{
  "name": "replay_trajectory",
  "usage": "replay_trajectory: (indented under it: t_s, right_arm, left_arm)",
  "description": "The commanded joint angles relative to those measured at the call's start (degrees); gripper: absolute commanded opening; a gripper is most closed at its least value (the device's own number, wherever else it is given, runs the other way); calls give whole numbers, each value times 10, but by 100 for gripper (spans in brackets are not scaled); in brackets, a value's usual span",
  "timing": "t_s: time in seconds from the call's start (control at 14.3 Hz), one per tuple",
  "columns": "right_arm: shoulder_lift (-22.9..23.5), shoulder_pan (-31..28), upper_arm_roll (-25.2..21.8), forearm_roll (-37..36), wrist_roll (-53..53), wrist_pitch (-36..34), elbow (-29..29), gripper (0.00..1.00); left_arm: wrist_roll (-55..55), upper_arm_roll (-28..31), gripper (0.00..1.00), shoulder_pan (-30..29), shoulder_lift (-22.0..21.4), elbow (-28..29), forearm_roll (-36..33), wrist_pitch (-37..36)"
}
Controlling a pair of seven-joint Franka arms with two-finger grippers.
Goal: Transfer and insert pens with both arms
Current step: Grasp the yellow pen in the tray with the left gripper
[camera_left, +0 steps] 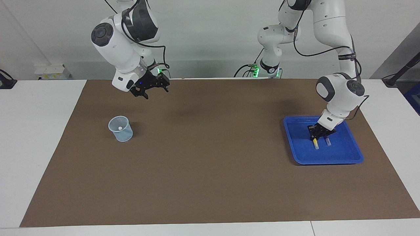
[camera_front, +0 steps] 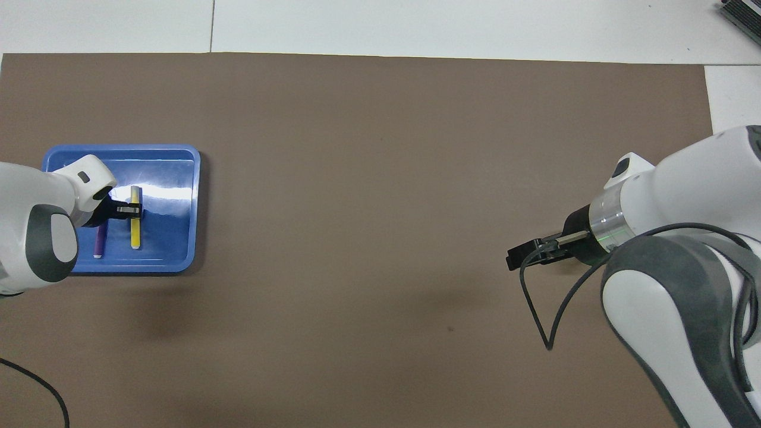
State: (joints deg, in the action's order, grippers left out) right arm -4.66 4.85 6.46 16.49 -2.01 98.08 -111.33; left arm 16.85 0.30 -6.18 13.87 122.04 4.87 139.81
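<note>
A yellow pen (camera_left: 315, 143) (camera_front: 136, 232) and a purple pen (camera_left: 327, 141) (camera_front: 98, 241) lie side by side in the blue tray (camera_left: 343, 154) (camera_front: 172, 166). My left gripper (camera_left: 317, 133) (camera_front: 134, 209) is down in the tray, shut on the yellow pen at about its middle. The purple pen lies just beside the gripper, untouched. My right gripper (camera_left: 153, 89) (camera_front: 512, 260) hangs open and holds nothing, over the brown mat near the robots' edge. It is not over the cup.
A clear cup (camera_left: 120, 128) stands on the brown mat (camera_left: 210, 170) toward the right arm's end, with a small whitish spot showing inside it. In the overhead view the right arm covers the cup. White tabletop borders the mat.
</note>
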Motion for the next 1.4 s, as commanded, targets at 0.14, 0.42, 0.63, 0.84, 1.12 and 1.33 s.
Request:
replay_trajectory:
  t_s: [0.14, 0.42, 0.63, 0.84, 1.12, 1.33]
  right_arm:
    - [-12, 5, 4, 15, 25, 25, -14, 100]
    - [-12, 5, 4, 15, 27, 26, -14, 100]
    - [-12, 5, 4, 15, 33, 26, -14, 100]
    - [-12, 5, 4, 16, 34, 26, -14, 100]
    - [-12, 6, 4, 24, 35, 27, -14, 100]
    - [-12, 16, 4, 35, 74, 39, -18, 100]
  left_arm:
    - [-14, 1, 0, 6, 2, 11, -5, 8]
    - [-37, 1, 0, 7, -5, -16, -3, -50]
    - [-67, 0, 0, 8, -13, -51, -3, -116]
    - [-116, -2, 0, 14, -33, -54, -2, -154]
    - [-202, -2, 0, 34, -59, -87, 38, -232]
    - [-282, -6, 0, 38, -95, -90, 82, -263]
